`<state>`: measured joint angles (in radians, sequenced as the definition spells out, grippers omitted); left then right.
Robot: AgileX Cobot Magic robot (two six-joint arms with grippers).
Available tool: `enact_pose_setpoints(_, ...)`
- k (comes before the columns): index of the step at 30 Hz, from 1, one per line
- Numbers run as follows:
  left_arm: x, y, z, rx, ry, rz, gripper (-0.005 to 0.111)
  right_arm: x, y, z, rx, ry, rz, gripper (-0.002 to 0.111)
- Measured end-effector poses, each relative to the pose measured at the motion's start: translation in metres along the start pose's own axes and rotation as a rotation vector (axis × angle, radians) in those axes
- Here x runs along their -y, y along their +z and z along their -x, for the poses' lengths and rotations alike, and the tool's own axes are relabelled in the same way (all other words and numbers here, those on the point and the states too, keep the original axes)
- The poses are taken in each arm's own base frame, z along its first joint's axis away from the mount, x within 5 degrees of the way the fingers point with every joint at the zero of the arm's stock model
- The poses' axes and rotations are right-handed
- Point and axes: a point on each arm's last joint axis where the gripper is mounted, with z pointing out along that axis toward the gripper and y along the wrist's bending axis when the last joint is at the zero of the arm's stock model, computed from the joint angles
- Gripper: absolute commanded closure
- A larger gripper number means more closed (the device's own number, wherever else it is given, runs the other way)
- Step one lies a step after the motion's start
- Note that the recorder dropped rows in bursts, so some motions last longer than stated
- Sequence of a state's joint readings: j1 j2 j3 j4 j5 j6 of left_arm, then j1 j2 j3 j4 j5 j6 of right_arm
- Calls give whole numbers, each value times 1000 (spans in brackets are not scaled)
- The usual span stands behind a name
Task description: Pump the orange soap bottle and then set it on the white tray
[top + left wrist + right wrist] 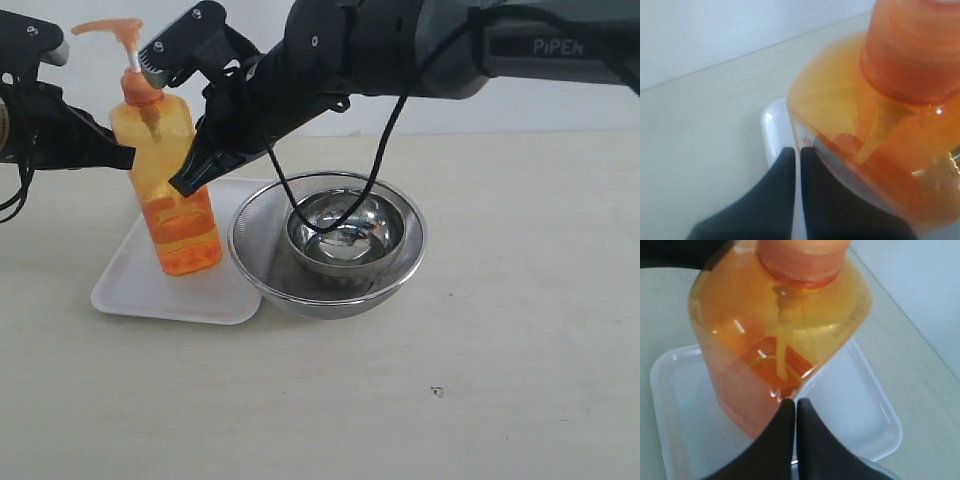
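1. Two grippers, both with fingers pressed together and holding nothing: the left gripper [796, 150] is at one side of the bottle, the right gripper [792, 402] at the other.
2. The orange soap bottle [175, 200] stands on the white tray [130, 285].
3. Risk: a nudge from either closed tip could topple the tall bottle toward the strainer [262, 272] just beside the tray.
4. The bottle holds orange soap; the strainer holds a steel bowl [345, 235], seemingly empty.

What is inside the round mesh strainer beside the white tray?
A small shiny steel bowl sits inside the mesh strainer. A black cable loops down across the bowl, hiding a thin strip of it. The strainer's bottom under the bowl is covered, so unseen.
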<state>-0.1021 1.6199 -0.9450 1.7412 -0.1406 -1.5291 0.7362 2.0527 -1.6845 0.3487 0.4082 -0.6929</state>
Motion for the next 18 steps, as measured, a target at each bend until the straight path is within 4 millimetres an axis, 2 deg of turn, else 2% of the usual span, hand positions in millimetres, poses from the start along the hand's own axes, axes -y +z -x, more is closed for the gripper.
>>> enact_pose_setpoints(5, 0, 10, -7, -30, -3, -9, 102, -15, 2, 5, 2, -31, 29, 108)
enact_pose_setpoints(10, 1, 17, -12, -54, -6, -19, 102, -15, 2, 5, 2, -31, 29, 108)
enact_pose_setpoints(18, 1, 17, -12, -53, 19, -19, 102, -14, 2, 4, -9, -70, 19, 108)
